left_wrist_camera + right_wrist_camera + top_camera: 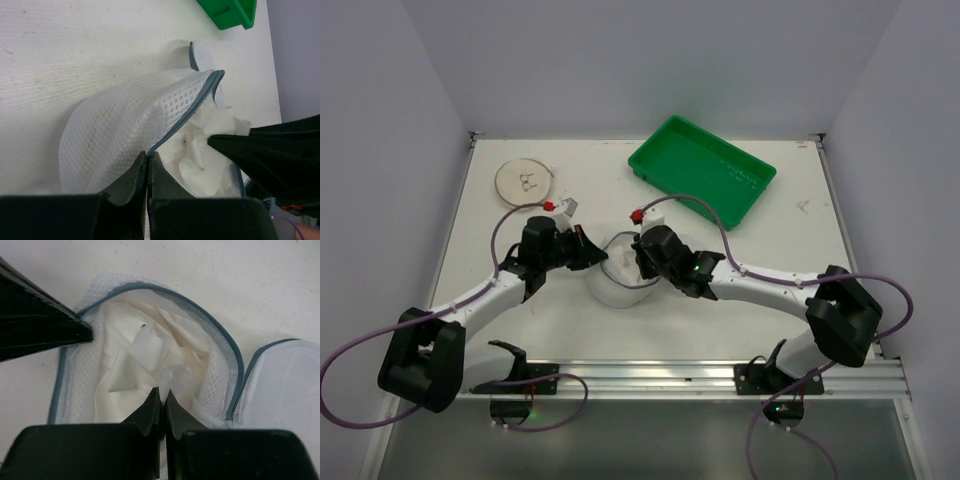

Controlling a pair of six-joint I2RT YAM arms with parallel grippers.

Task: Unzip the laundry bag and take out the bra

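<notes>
L jaws pinch bag (115, 125) rim; R jaws nip bra (145, 352) inside.

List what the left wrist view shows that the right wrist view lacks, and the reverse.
Left only: green rectangular plastic tray, the mesh dome's outside. Right only: the opening seen head-on, its blue-grey zipper rim arching round. Both: round whitish mesh laundry bag, unzipped; crumpled white fabric bra inside; left claw on the rim, right claw on the bra.
</notes>
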